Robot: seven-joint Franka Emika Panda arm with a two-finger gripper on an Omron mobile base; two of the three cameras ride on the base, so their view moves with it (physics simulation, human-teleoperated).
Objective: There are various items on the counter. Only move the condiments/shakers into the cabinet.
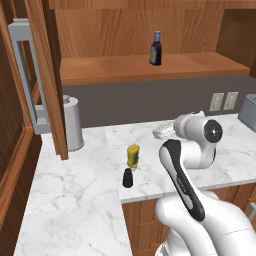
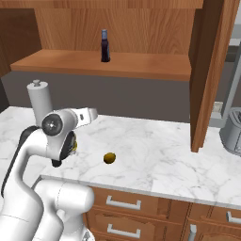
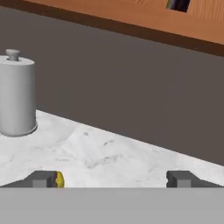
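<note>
In the left base view the dark bottle stands upright mid-shelf in the cabinet, while the yellow squeeze bottle and black shaker stand close together near the counter's front edge, by its inner corner. In the right base view the dark bottle stands on the shelf and the small ball lies near the counter's front edge. In the hand view the gripper is spread wide and empty over the counter, the paper towel roll by the back wall.

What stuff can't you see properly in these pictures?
- Yellow squeeze bottle: in the right base view the arm hides nearly all of it.
- Dark bottle: the hand view's top edge cuts it off.
- Dark bottle's label: too small to read in the left base view.
- Claw: just its fingertips peek up in the hand view.
</note>
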